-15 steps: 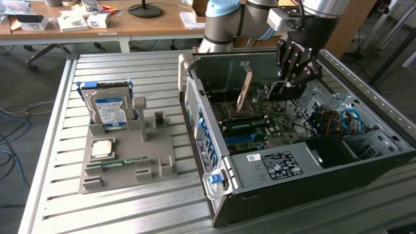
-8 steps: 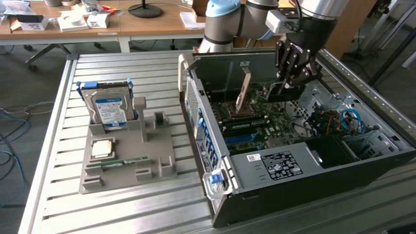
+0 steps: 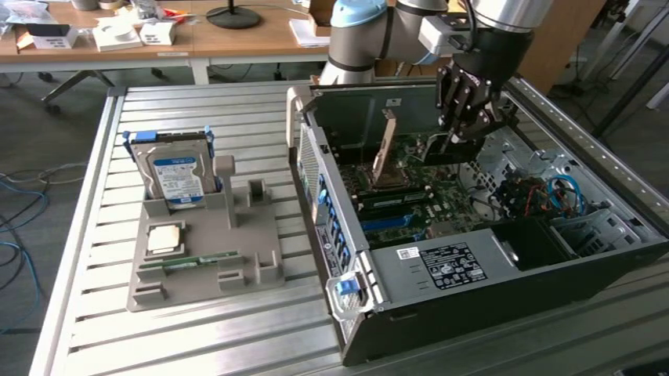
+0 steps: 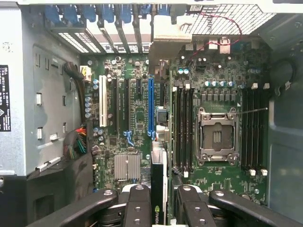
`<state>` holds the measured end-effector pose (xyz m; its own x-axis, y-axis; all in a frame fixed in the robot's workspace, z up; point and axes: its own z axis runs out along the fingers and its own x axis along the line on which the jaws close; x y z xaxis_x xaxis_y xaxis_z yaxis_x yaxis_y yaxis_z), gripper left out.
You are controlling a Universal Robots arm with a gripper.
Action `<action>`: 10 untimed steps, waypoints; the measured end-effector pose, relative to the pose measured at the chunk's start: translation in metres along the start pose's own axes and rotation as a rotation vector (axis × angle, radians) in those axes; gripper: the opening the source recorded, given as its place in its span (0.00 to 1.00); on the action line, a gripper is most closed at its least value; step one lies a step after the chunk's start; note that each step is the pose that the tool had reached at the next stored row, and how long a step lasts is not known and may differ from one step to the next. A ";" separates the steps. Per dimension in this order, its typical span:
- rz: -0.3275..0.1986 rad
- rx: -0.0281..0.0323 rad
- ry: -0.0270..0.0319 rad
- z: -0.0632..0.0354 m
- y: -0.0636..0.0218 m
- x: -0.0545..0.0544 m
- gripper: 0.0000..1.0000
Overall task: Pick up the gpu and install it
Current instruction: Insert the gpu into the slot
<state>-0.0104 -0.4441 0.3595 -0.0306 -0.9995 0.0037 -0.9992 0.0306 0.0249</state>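
1. While the tool (image 3: 465, 135) hangs inside the open computer case (image 3: 491, 313), its fingers (image 4: 137, 208) are clenched on the gpu (image 4: 158, 187), one pressing each flat face of the card.
2. In the wrist view the gpu stands on edge inside the case, over the motherboard (image 4: 137, 118). It runs from the tool toward the case's rear wall, where its silver bracket (image 4: 165, 33) is still held above the row of slot openings.
3. The card's edge lies just beside the long blue slot (image 4: 150, 106). It sits between that slot and the black memory slots (image 4: 182, 127). I cannot tell whether it touches any slot.
4. Past the memory slots, deeper in the case, sits the open CPU socket (image 4: 217, 137).
5. In the exterior view the case lies on its side on the slatted tabletop (image 3: 188, 337), its open side facing up.
6. To the exterior view's left of the case, well apart from it, a grey tray (image 3: 225, 227) holds a blue-labelled hard drive (image 3: 175, 176) standing upright. A narrow green memory stick (image 3: 188, 260) stands on its long edge on the same tray.
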 end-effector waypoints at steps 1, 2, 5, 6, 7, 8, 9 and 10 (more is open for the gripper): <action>0.000 0.0000 0.0000 0.0001 0.0000 0.000 0.26; 0.000 0.0001 -0.0005 0.0009 0.0000 0.000 0.26; 0.000 0.0000 -0.0001 0.0050 0.0007 0.000 0.26; 0.000 0.0001 -0.0002 0.0069 0.0010 0.000 0.26; 0.000 0.0001 -0.0003 0.0087 0.0014 0.000 0.26; 0.000 0.0001 -0.0002 0.0106 0.0019 0.000 0.26; 0.000 0.0001 -0.0002 0.0124 0.0022 0.000 0.26; 0.000 0.0001 -0.0002 0.0141 0.0025 0.000 0.26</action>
<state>-0.0133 -0.4441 0.3455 -0.0306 -0.9995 0.0035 -0.9992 0.0307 0.0249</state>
